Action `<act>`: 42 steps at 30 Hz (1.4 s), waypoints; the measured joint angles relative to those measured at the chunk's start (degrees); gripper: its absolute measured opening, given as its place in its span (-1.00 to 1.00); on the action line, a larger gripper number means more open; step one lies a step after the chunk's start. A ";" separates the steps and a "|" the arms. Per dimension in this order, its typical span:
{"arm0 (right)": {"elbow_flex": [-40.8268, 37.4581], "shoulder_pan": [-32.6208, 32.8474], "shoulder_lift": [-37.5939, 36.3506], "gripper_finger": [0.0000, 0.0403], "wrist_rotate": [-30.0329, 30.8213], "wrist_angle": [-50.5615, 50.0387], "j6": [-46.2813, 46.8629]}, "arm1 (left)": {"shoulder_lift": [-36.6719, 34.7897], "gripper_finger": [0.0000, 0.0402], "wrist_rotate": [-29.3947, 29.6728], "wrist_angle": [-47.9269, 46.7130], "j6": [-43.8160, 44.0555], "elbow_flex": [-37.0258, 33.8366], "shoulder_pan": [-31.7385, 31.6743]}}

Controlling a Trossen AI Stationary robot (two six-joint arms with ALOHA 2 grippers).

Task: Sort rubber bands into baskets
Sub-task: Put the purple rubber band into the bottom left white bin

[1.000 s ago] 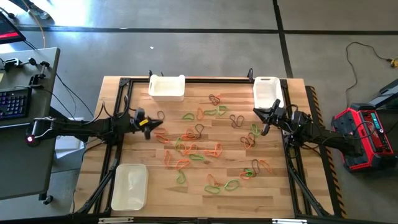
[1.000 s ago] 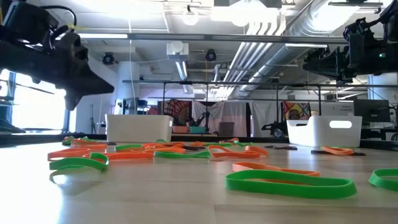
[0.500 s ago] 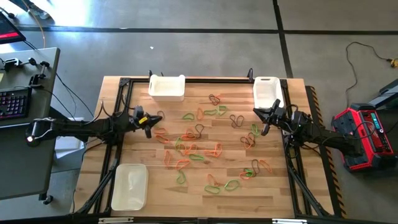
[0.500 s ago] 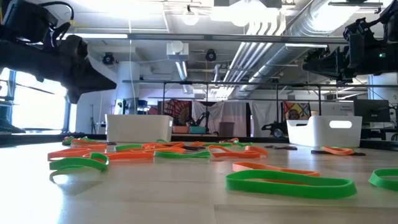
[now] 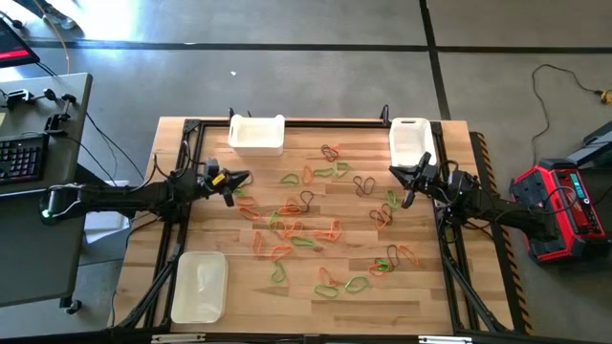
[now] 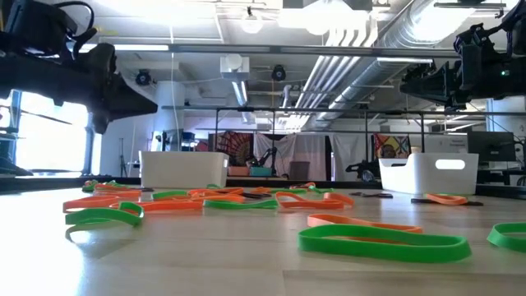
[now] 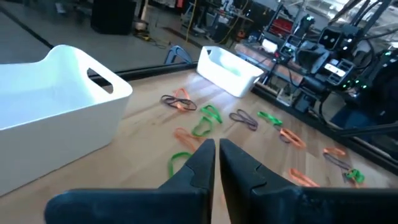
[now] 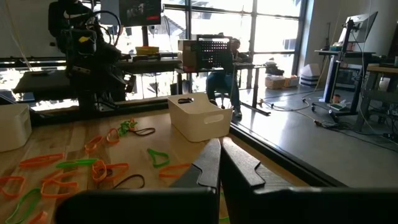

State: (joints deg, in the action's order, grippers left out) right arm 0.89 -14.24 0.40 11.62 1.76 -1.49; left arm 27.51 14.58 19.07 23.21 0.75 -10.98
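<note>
We judge the rubber bands (image 5: 304,227) light and floppy, best pinched on one strand. The left gripper (image 5: 232,181), just beside the far-left basket (image 5: 256,134), looks nearly closed and empty; the right gripper (image 5: 409,191) is clenched, empty.

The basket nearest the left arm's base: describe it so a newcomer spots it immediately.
On the wooden table, go to the front left corner. The white basket lies there alone, lengthwise; the other two baskets sit along the far edge.

Bright overhead lights glare in the low view; near rubber bands (image 6: 382,240) blur.
</note>
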 joint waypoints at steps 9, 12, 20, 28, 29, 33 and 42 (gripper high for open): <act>-0.01 0.00 0.02 -1.00 -0.02 -0.02 -0.01 | 4.42 -0.99 -0.56 0.74 -14.69 6.17 -0.45; 0.01 0.00 0.00 -1.00 -0.01 -0.01 0.00 | 7.87 -0.98 -0.63 -7.99 -12.97 10.86 -1.07; 0.00 -0.02 0.00 -1.00 -0.02 0.00 0.00 | 20.27 -0.88 -2.18 -25.29 -9.20 21.77 -1.44; -0.01 -0.01 0.01 -1.00 0.00 -0.01 0.01 | 30.76 -0.62 -5.25 -32.38 -0.19 24.11 -4.57; -0.01 -0.01 0.02 -1.00 -0.02 -0.02 0.01 | 31.70 -0.59 -5.63 -33.03 2.12 24.11 -5.14; 0.01 -0.01 0.01 -1.00 -0.01 0.00 0.01 | 34.38 -0.49 -7.02 -34.99 9.98 24.11 -7.39; -0.01 0.00 0.02 -1.00 0.00 0.00 -0.01 | 37.88 -0.41 -0.41 -42.55 22.99 24.15 -9.27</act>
State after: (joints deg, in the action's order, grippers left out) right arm 0.89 -14.24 0.42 11.62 1.76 -1.50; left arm 65.40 14.17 -23.47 46.20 24.91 -20.25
